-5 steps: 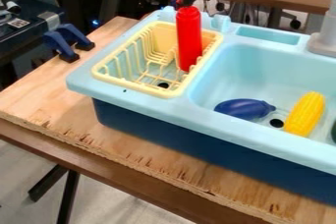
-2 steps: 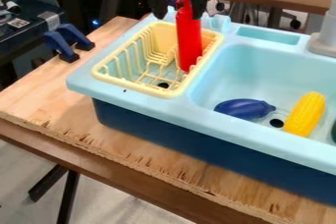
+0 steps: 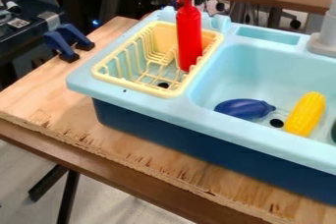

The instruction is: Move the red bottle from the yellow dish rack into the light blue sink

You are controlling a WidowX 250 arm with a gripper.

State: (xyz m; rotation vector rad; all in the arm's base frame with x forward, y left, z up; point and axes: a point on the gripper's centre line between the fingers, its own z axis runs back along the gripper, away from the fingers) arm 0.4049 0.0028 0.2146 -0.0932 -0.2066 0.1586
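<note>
Hanging parted, jaws point(image 3: 181, 1) near red bottle point(image 3: 189, 36), within rack edges point(image 3: 131, 85)

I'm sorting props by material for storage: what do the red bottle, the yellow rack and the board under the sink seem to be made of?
Red bottle: probably smooth plastic, going by its even colour and slight sheen.
Rack: likely moulded plastic, with rounded, one-colour prongs.
Board: wood, seemingly plywood, unpainted, with visible grain and a rough, splintered edge.

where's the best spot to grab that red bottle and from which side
Probably the upper body of the red bottle, below its tapering shoulder, coming down from above: it stands nearly upright, its top rises clear of the yellow rack, and the tip looks too narrow.
</note>
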